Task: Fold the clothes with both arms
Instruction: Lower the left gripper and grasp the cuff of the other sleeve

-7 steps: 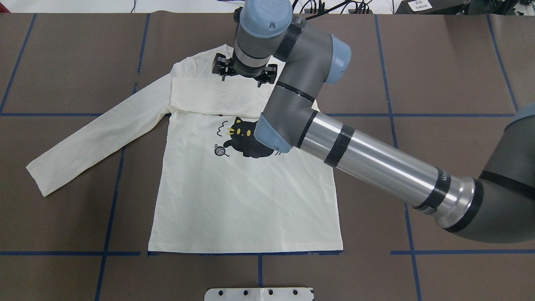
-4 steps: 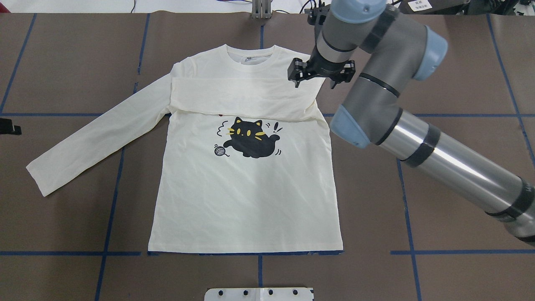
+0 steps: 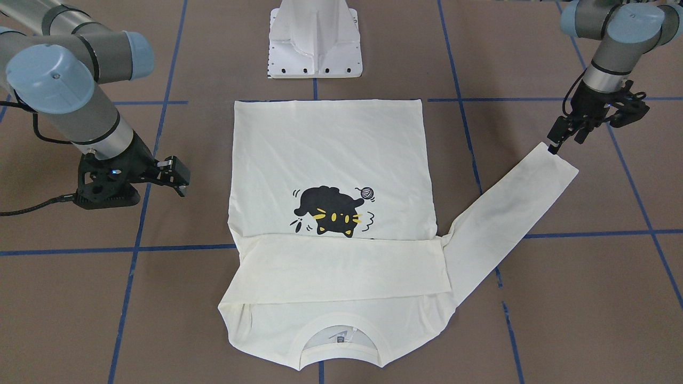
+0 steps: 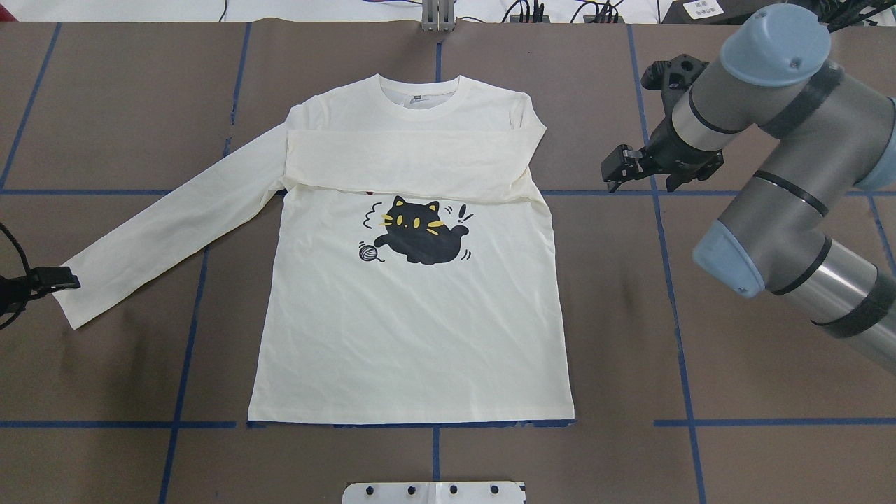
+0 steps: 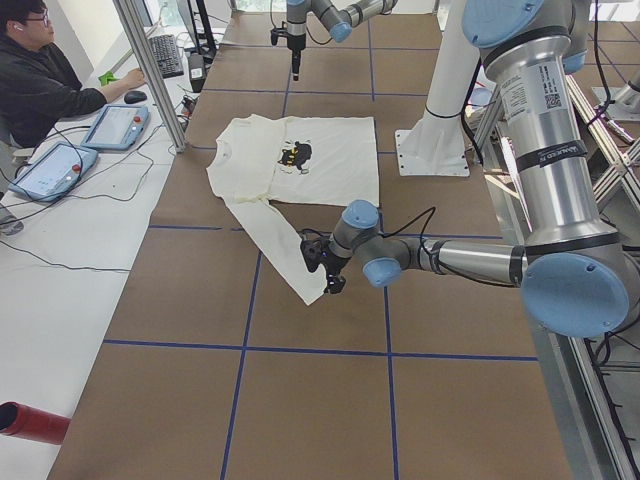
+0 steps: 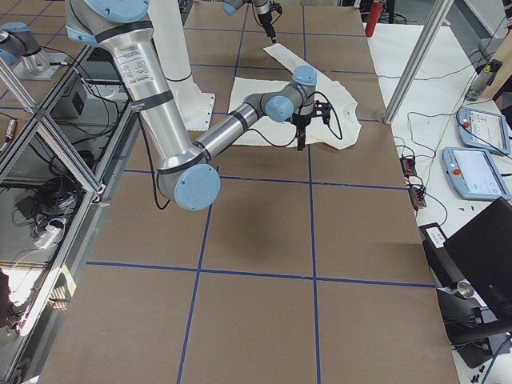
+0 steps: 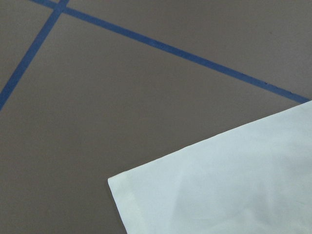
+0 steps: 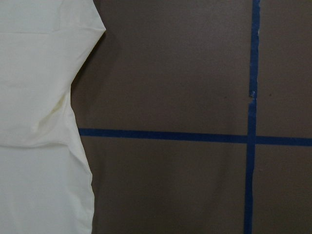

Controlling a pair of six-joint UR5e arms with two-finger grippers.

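T-shirt (image 4: 413, 322) flat on the table (image 4: 112, 98), cat print (image 4: 416, 238) facing up, collar on the side away from the robot, hem nearest the base; one sleeve (image 4: 406, 161) laid across the chest as a band just above the cat; the other sleeve (image 4: 175, 224) stretched out to the robot's left, its cuff (image 4: 73, 301) well apart from the body. Left gripper (image 3: 566, 143) coming down toward the corner of that cuff, jaws apparently spread, fingers still clear above the table, no cloth pinched; in the left wrist view only the cuff corner and bare table. Right gripper (image 4: 658, 180) above bare table beside the shirt's shoulder, near but not touching; jaws spread, empty. Likely step in hand: taking the cuff to fold the second sleeve across.

Plenty to go wrong from here: risk of catching only a sliver or a single layer if closed at the very corner, then of slipping free mid-carry; nothing grabbed at all if closed short of the edge; cuff rucked if pressed too hard into the table; danger, with nothing pinning the body, of dragging the whole shirt, skewing the hem and disturbing the folded band; creases across the print if carried too low.
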